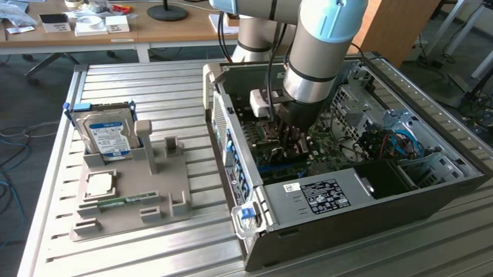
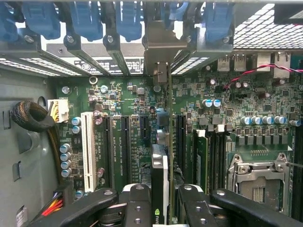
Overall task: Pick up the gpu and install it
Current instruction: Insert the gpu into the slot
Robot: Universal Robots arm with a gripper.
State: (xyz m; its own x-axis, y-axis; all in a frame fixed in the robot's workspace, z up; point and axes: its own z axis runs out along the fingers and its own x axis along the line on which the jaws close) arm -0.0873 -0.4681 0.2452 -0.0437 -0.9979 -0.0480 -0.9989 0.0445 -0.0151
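Exterior view: the arm reaches straight down into the open computer case [image 1: 400, 190], which lies on its side on the slatted metal table [image 1: 131, 81], so the board [image 1: 324, 147] faces up and the slots can be reached from above. The gripper [image 1: 292, 151] is low over the board, near the case wall with the blue latches [image 1: 245, 212]. To the exterior view's left, a grey parts holder [image 1: 131, 196] holds the hard drive [image 1: 108, 135] upright, with a chip [image 1: 100, 184] and a memory stick [image 1: 119, 202] lying flat; its other stands look vacant. Wrist view: the fingers [image 2: 137, 208] are clamped on the gpu [image 2: 160, 179], one on each face, holding it edge-on and vertical. The card runs along a slot [image 2: 180, 137] on the board, its metal bracket [image 2: 158, 47] up at the rear opening between the blue slot clips [image 2: 128, 19]. It appears lined up for seating; whether the edge is fully in the slot cannot be told.
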